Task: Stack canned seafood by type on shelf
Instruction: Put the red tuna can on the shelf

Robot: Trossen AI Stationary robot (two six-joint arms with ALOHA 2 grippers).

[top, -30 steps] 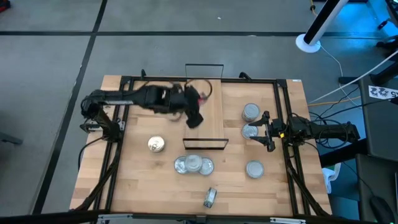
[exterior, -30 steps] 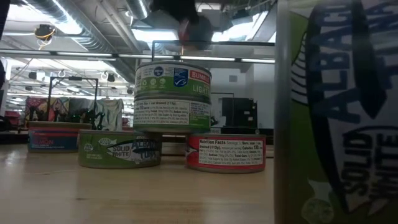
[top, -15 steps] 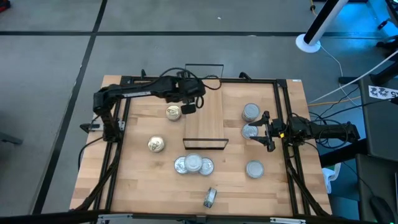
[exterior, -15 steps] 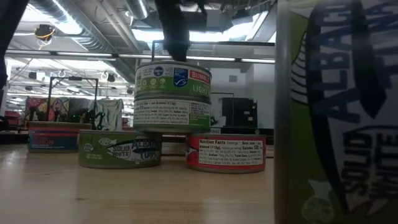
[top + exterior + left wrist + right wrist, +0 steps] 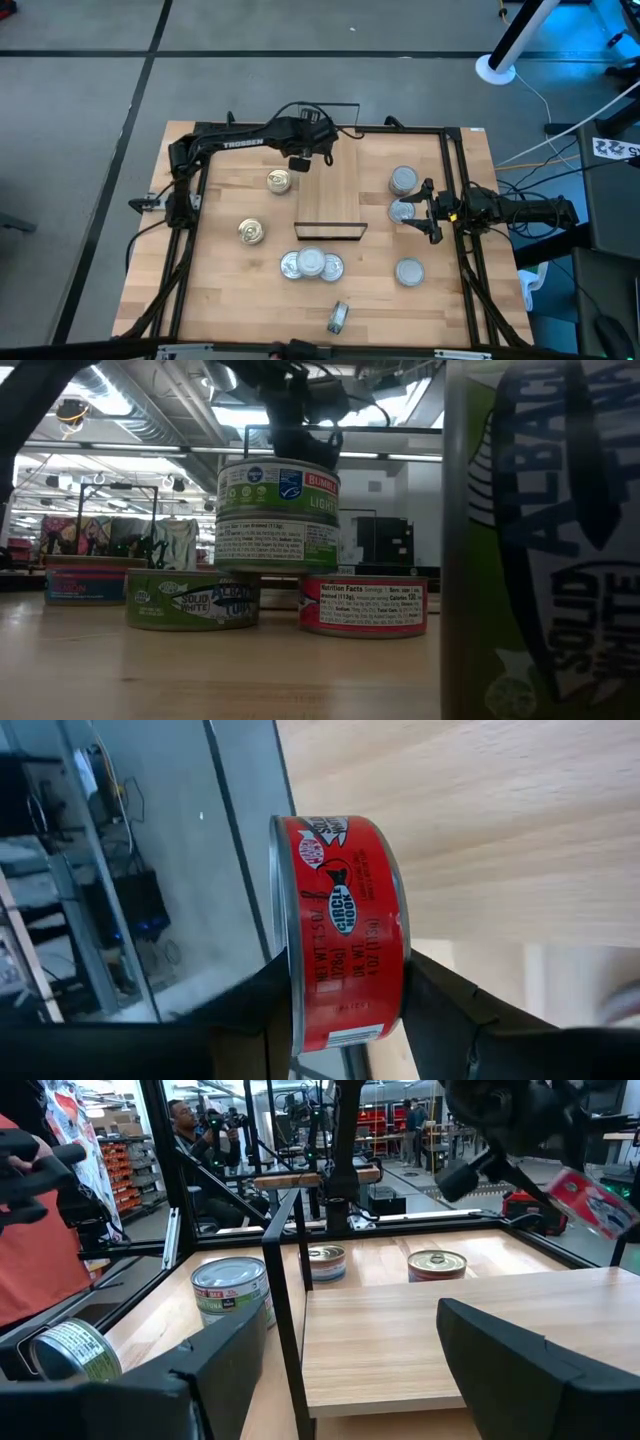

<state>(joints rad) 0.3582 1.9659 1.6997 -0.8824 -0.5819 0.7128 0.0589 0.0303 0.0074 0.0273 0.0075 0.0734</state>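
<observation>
My left gripper (image 5: 302,160) hangs over the far end of the shelf (image 5: 328,195), shut on a red-labelled tin (image 5: 345,920). The right wrist view shows that tin (image 5: 585,1198) tilted in the air above the shelf board (image 5: 450,1340). My right gripper (image 5: 425,211) waits open at the table's right side, beside a silver-topped tin (image 5: 402,211). Two gold-topped tins (image 5: 279,181) (image 5: 251,232) stand left of the shelf. A cluster of silver-topped tins (image 5: 312,265) sits at the shelf's near end, two, one atop the other, stacked on two others (image 5: 278,515). My left gripper pinches the red tin between its two fingers (image 5: 455,1020), one finger on each flat end. The red label wall (image 5: 350,980) faces the wrist camera. The tin is lifted clear, turned on edge and tilted above the shelf's far end.
Two more silver-topped tins (image 5: 404,180) (image 5: 409,271) stand on the table's right side. One tin lies on its side (image 5: 338,317) near the near edge. Black wire frames (image 5: 330,232) close the shelf's short ends. A person (image 5: 30,1230) stands beyond the table.
My left arm has swung toward the table's far edge, carrying the red tin from above the shelf's middle to its far end. As it moved, the gold-topped tin left of the shelf came into view.
</observation>
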